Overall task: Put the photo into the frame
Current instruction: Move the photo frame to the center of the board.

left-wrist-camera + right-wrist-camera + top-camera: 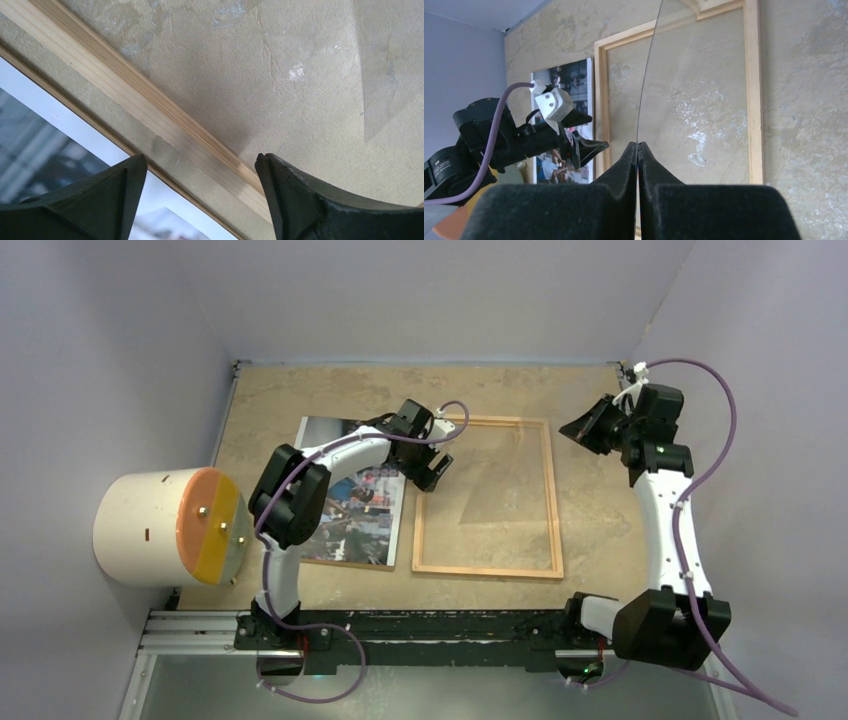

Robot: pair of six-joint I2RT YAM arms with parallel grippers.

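The photo [352, 508] lies face up at the table's left on a brown backing board [345, 562], partly under my left arm. Right of it lies the light-wood frame [555, 490]. My left gripper [437, 465] is open and low over the frame's left rail [150, 107]. One finger hangs over the photo's white border [50, 145], the other over the table inside the frame. My right gripper [582, 430] hovers beyond the frame's right rail. In the right wrist view this gripper [638, 145] is shut on a thin clear pane [644, 90], held raised on edge over the frame [752, 100].
A white cylinder with an orange and yellow end [165, 528] stands at the left wall. Grey walls close the table on three sides. A metal rail [200, 630] runs along the near edge, and purple cables loop from both arms.
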